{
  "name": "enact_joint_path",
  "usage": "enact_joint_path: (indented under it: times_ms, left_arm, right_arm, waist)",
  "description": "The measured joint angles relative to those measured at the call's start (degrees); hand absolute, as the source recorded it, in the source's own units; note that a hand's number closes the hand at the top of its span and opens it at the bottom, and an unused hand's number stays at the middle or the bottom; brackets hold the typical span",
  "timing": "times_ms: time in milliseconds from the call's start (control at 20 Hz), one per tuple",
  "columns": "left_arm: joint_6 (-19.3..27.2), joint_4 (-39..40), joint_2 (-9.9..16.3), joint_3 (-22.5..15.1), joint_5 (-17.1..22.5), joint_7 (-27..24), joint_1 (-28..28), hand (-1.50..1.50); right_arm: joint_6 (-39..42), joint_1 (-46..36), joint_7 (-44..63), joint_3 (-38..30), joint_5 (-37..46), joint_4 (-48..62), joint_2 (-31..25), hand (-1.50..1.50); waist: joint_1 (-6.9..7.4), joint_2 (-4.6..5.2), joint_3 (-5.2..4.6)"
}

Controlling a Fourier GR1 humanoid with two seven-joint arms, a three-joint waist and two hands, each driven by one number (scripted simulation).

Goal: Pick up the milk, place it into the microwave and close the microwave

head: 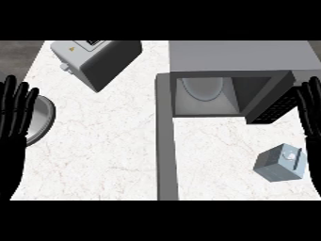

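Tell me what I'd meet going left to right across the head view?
Left black robot hand → round base of a tall grey cylinder → tilted grey toaster → open grey microwave → small grey milk carton → right black robot hand.

Matt greys on a pale marbled counter.

The counter [107,141] looks like white stone, smooth, with faint reddish veins. The microwave [243,54] has a matt grey casing like painted metal; its open door [166,141] is the same flat grey, and the plate [203,88] inside looks pale and slightly glossy, like glass or glazed ceramic. The milk [279,163] is a bluish-grey carton with a smooth, dull, paper-like skin. The toaster [100,59] looks like grey metal or plastic with a soft sheen and a white label. The round base of a tall grey cylinder at the left edge looks like brushed metal. Both hands, left [6,127] and right [320,117], are glossy black, like plastic or rubber.
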Motion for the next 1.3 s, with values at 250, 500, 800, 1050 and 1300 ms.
enact_joint_path:
  times_ms: [250, 500, 800, 1050, 1300]
  left_arm:
    - [-2.8, 1.2, 1.9, 2.3, 2.4, -0.6, -1.9, -1.50]
    - [-3.1, 3.2, 1.1, 4.0, 5.6, 1.0, -1.7, -1.50]
    - [-4.2, 1.0, 0.3, 4.7, 7.9, 2.8, 1.1, -1.50]
    - [-4.2, -2.7, -1.1, 3.4, 6.9, 3.3, 5.0, -1.50]
    - [-4.8, -7.6, -2.5, 1.5, 6.0, 3.8, 9.9, -1.50]
  right_arm:
    - [0.3, -0.5, 1.8, -5.1, -2.4, -1.4, -1.7, -1.50]
    - [-0.5, 0.0, 6.3, -9.3, -8.0, -2.7, -1.1, -1.50]
    - [0.0, -0.5, 7.7, -13.6, -11.9, -0.9, -1.6, -1.50]
    - [1.2, 1.2, 6.0, -14.8, -11.3, 1.9, -1.5, -1.50]
    - [3.0, 4.5, 3.1, -15.4, -10.2, 4.7, -0.7, -1.50]
  waist:
    - [0.02, 0.65, -0.76]
    - [-0.06, 0.80, -0.97]
    - [0.14, 0.86, -1.03]
    - [0.23, 0.86, -1.04]
    - [0.28, 0.87, -1.04]
